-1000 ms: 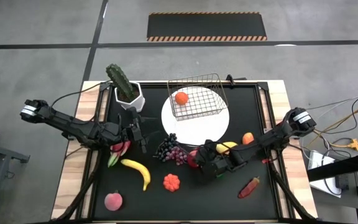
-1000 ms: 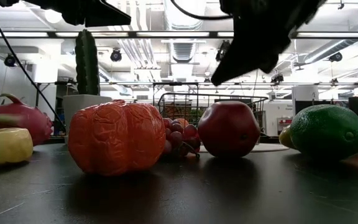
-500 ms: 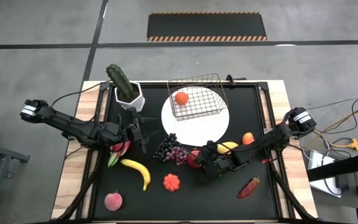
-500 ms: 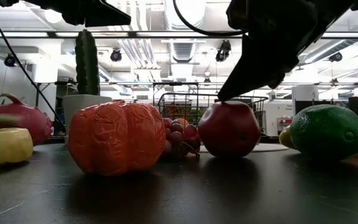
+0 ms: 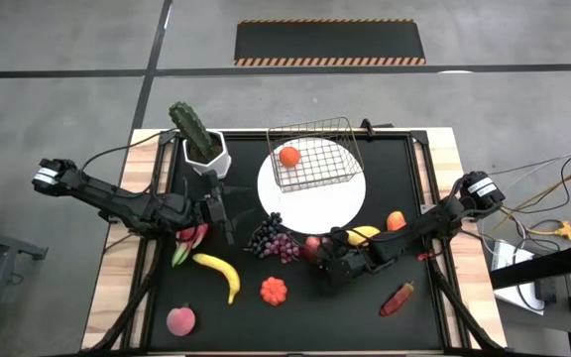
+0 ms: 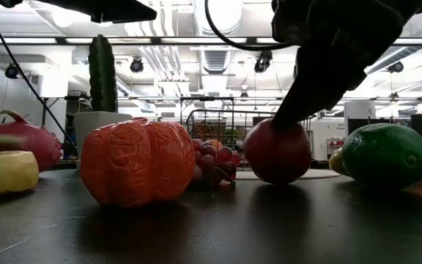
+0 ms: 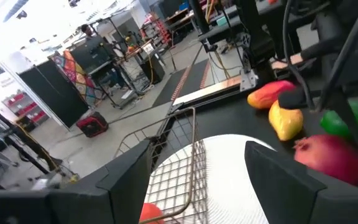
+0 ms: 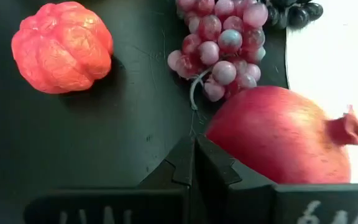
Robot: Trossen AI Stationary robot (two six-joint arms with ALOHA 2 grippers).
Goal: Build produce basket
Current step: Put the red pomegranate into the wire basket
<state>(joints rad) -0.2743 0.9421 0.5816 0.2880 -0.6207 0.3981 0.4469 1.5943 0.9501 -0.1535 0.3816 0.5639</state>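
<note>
We see the right gripper (image 5: 326,266) low over the black mat, its fingers (image 8: 194,163) pressed together with nothing between them, their tips touching the red pomegranate (image 8: 283,137) just beside the purple grapes (image 5: 273,240). The wire basket (image 5: 315,154) stands on the white plate (image 5: 350,203) with one orange (image 5: 288,156) inside. The left gripper (image 5: 222,210) hangs near the cactus pot (image 5: 204,152), fingers spread and empty. A banana (image 5: 220,272) lies well apart.
</note>
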